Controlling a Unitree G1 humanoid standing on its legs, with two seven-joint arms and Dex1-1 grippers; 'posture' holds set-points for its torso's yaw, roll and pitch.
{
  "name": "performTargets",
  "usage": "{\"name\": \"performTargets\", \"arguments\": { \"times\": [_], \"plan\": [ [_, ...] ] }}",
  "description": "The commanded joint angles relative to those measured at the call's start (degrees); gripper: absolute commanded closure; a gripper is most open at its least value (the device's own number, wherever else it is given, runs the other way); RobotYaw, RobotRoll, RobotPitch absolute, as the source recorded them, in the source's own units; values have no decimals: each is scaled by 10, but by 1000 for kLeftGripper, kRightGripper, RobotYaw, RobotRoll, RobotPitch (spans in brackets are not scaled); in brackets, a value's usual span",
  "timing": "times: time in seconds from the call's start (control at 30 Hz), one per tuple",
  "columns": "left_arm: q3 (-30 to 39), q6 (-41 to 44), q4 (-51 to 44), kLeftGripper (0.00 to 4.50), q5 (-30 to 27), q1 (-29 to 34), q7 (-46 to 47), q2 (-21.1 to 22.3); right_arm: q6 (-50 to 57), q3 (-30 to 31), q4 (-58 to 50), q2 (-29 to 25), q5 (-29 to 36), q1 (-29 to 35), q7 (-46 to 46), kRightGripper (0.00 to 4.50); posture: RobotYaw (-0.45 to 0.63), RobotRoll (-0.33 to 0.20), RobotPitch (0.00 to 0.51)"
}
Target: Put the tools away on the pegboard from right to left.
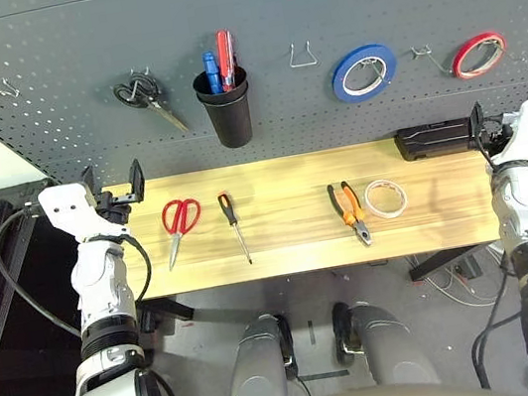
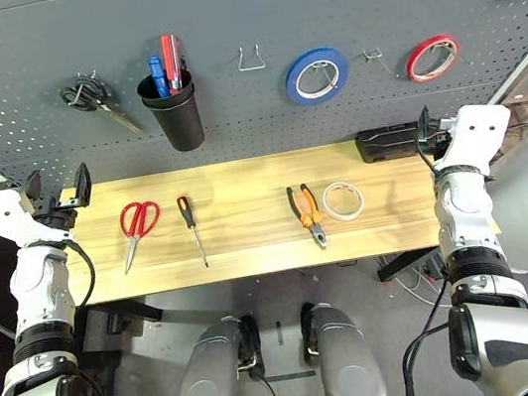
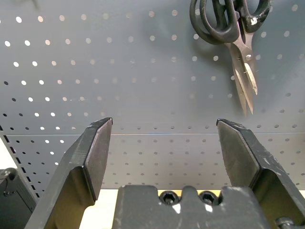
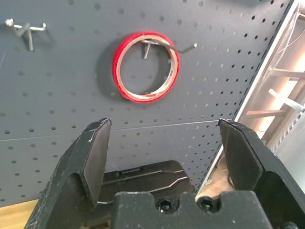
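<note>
Nearest, the left gripper [image 3: 165,119] and the right gripper [image 4: 165,119] are hovering near the table's far corners, each holding its fingers wide apart with nothing between them. On the table [image 1: 281,180], from left to right, the red scissors [image 1: 175,234], screwdriver [image 1: 226,206], pliers [image 1: 360,228] and white tape [image 1: 388,215] are lying apart, except that the tape is resting just beside the pliers. Farther back, a black case [image 1: 434,139] is sitting by the right gripper; the right wrist view is showing its ridged top between and beyond the fingers. Beyond, the pegboard [image 1: 148,35] is rising behind the table. The black scissors [image 3: 219,28] are hanging with points down, the left wrist view revealing their slightly parted blades. The cup [image 1: 230,118] is holding blue and red pens, a bare hook [image 1: 303,63] is jutting out to its right, and the blue tape [image 1: 363,96] is hanging farther right. The right wrist view is showing the red tape [image 4: 116,62] hanging on a long prong, with another bare hook [image 4: 24,28] projecting to its left.
</note>
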Motion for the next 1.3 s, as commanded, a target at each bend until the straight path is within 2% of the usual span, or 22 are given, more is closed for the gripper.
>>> {"name": "performTargets", "arguments": {
  "times": [0.03, 0.23, 0.43, 0.57, 0.77, 0.93, 1.1, 1.3],
  "plan": [
    [1, -3, 11, 23, -3, 7, -2, 2, -10, -5, 13, -2, 3, -1, 4, 0, 142, 0, 139],
    [-10, 19, -28, 23, -7, 30, -13, -7, 20, 2, -1, -5, 4, 4, 22, 0, 140, 0, 155],
    [-56, 103, -132, 23, -23, 74, -73, -7, 120, 30, -34, -29, -6, 11, 73, 0, 132, 0, 183],
    [-117, 176, -231, 23, -30, 119, -149, 12, 218, 66, -91, -56, -17, 34, 133, 0, 111, 0, 211],
    [-187, 238, -316, 23, -28, 146, -239, 43, 321, 103, -159, -86, -20, 67, 212, 0, 64, 0, 239],
    [-231, 247, -328, 23, -11, 133, -292, 61, 360, 130, -188, -128, -30, 70, 283, 0, 36, 0, 261],
    [-251, 243, -317, 23, -1, 113, -311, 59, 373, 173, -183, -167, -46, 42, 377, 0, 20, 0, 278],
    [-259, 242, -323, 23, 5, 116, -312, 54, 358, 241, -145, -190, -75, -8, 497, 0, 33, 0, 302]
  ]
}}
